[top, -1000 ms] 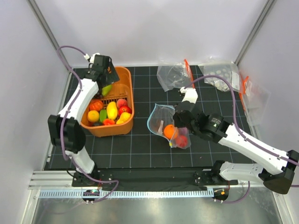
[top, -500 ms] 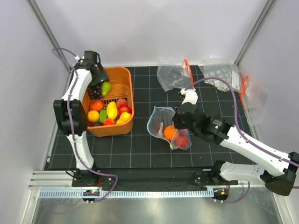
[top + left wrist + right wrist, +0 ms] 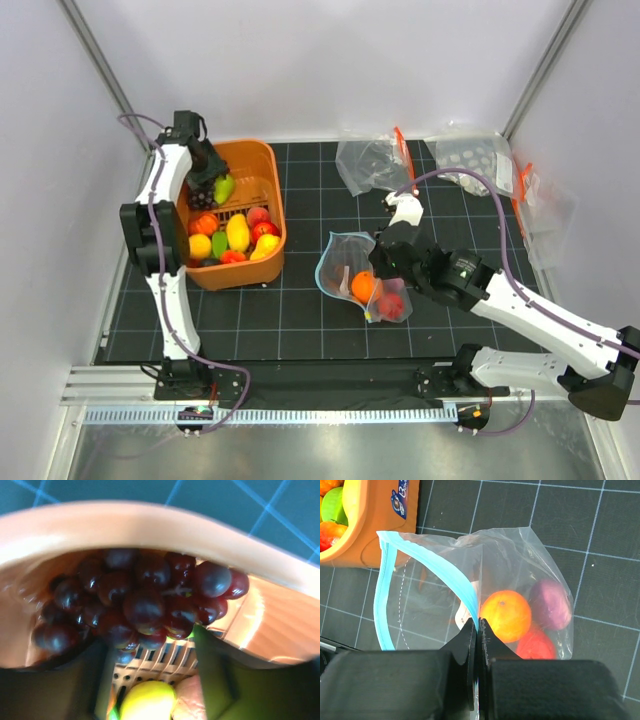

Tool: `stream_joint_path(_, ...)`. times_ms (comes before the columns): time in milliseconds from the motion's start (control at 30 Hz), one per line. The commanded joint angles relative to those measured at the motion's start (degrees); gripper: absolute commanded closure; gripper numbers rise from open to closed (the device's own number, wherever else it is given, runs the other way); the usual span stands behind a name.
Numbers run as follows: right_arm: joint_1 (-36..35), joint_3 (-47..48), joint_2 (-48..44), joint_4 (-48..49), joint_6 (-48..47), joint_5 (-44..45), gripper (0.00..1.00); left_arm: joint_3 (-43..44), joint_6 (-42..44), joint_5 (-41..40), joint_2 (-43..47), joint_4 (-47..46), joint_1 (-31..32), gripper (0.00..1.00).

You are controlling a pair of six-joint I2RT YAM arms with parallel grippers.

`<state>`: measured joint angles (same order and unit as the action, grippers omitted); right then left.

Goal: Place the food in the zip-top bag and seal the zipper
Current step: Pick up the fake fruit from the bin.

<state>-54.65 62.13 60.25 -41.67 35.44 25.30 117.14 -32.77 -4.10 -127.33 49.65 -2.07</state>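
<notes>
- White walls (image 3: pixel 330 60) fill the top.
- A black counter (image 3: pixel 300 320) with grid lines sits in the middle.
- A shiny metal sheet (image 3: pixel 300 455) runs along the bottom.

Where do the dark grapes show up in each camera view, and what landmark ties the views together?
Top external: grapes at upper left, over the basket's far end.
Left wrist: grapes fill the centre, basket rim curving above them.
Right wrist: no grapes; just the bag and a basket corner, upper left.
Shared landmark: the orange basket, in all three views.
</notes>
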Motion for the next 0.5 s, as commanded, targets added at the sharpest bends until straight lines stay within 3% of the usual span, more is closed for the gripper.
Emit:
stream_joint_path(0,-0.28,0.45,-1.36,1.15,-0.81,0.19,0.99,-4.90,0.52,6.11,-2.49,-1.73,-1.63,0.50)
stream_joint_path(67,-0.28,0.36,-1.36,1.24,-0.64,0.19,0.99,-7.80,0.34,6.73,0.66,-3.41,-1.54,0.66)
stream_joint_path(467,-0.28,0.36,-1.62,1.51,-0.02,0.01,0.99,-21.25,-1.24,11.22,19.65,-10.45,0.39,1.00)
